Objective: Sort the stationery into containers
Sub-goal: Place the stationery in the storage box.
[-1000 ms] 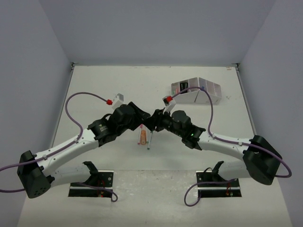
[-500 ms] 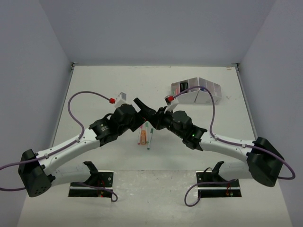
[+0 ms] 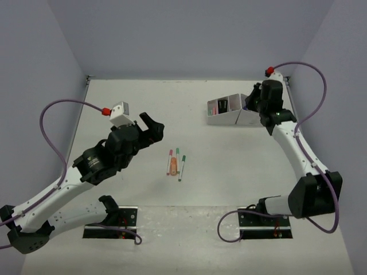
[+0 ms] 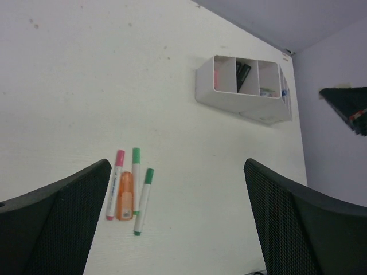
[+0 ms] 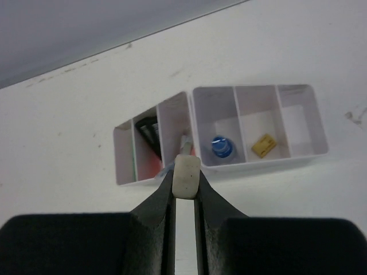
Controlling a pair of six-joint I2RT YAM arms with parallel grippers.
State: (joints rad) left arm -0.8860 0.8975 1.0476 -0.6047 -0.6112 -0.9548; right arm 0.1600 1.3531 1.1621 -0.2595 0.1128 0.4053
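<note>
Now the two grippers are far apart, not meeting in the middle like before. Over the white organizer (image 3: 223, 119) the right gripper (image 3: 251, 104) is squeezing a pale stick (image 5: 186, 175). It should be sinking lower over just one box before letting go. The left gripper (image 3: 152, 125) is hanging wide open, empty. Three pens (image 4: 136, 177) and an orange highlighter (image 4: 125, 196) are waiting mid-table.

Left end effector (image 4: 176, 172) spread wide; right end effector (image 5: 185, 192) far forward, pinched on pale eraser (image 5: 186, 173).
</note>
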